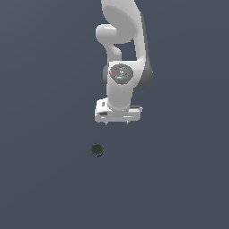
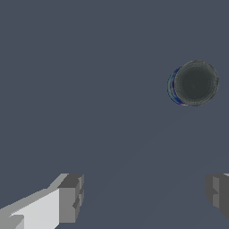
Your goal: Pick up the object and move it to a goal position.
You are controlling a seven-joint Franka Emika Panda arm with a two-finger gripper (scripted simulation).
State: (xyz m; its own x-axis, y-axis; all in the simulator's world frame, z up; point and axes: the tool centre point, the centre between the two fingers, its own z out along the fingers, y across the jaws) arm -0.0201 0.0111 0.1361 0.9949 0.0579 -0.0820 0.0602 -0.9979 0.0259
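Can (image 1: 97, 150) stands upright on the bare floor, apart from the gripper (image 1: 116, 122) and clear of its fingers (image 2: 70, 197), which are spread, holding nothing. Looks light, rigid, smooth-sided; pinch across the blue wall mid-height, square, or it may slip

The object's (image 2: 195, 83) blue label marks are too small to read.
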